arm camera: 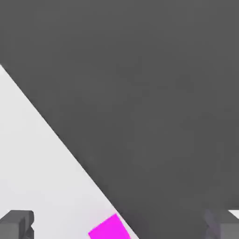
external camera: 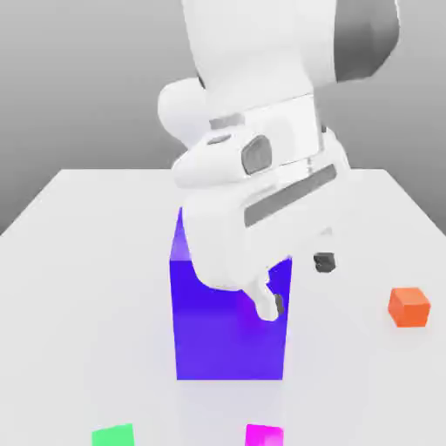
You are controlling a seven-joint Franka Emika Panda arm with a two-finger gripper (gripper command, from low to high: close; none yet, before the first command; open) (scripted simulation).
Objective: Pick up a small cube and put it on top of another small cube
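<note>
Three small cubes lie on the white table (external camera: 87,261): an orange cube (external camera: 408,307) at the exterior view's right, a green cube (external camera: 113,435) and a magenta cube (external camera: 264,435) at the near edge. My gripper (external camera: 300,283) hangs tilted in front of a tall blue block (external camera: 228,335), well above the table. It is open, its dark fingertips (external camera: 324,261) spread wide with nothing between them. In the hand view the magenta cube (arm camera: 109,228) lies on the table near its edge, seen between the two spread fingers (arm camera: 16,224) of the gripper (arm camera: 119,226).
The tall blue block stands mid-table, much larger than the cubes, directly behind the hand. The arm's white body covers the block's upper right part. Bare table lies to both sides of the block.
</note>
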